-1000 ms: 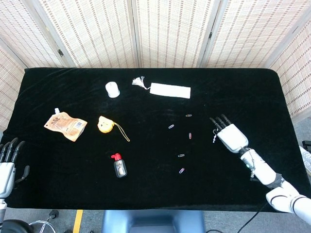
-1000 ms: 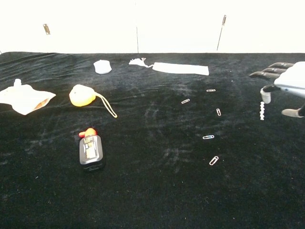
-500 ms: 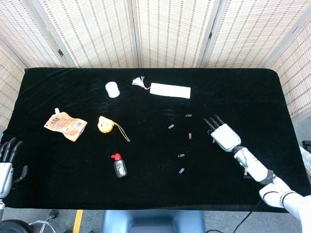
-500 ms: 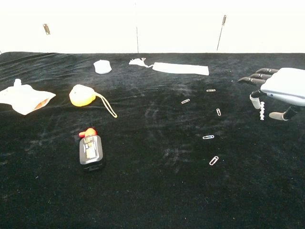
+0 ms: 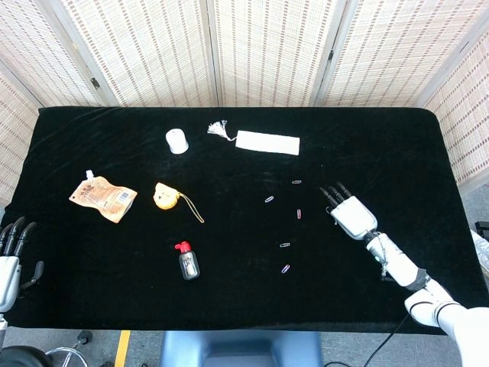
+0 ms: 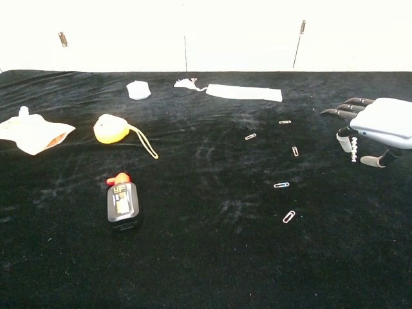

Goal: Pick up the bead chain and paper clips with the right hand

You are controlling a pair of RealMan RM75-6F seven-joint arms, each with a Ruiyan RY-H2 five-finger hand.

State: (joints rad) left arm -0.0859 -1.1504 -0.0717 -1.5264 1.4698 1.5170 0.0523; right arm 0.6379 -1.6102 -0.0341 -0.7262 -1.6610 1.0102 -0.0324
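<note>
Since the earlier frames the right hand (image 6: 376, 129) has shifted leftward and lowered over the bead chain (image 6: 353, 151), which has not moved on the black cloth of the bench (image 5: 229, 298). Fingers (image 6: 341, 112) are spread and pointing away from the robot, holding nothing; the thumb sits just beside the chain's near end, though contact cannot be told. In the head view the right hand (image 5: 350, 212) hides the chain almost wholly. Five paper clips (image 6: 282, 185) lie scattered to the left of the hand, apart from one another, from the far one (image 6: 284, 121) to the near one (image 6: 289, 216). The left hand (image 5: 11, 256) hovers over the bench's near left edge, fingers apart and empty.

Handling, as a judgement: the chain is light and limp, so it will droop and swing from wherever it is pinched; a pinch near mid-length between thumb and a fingertip should balance it. The clips are thin, stiff and flat on soft cloth, likely to slip; each probably needs its edge pressed or raked up before pinching.
</note>
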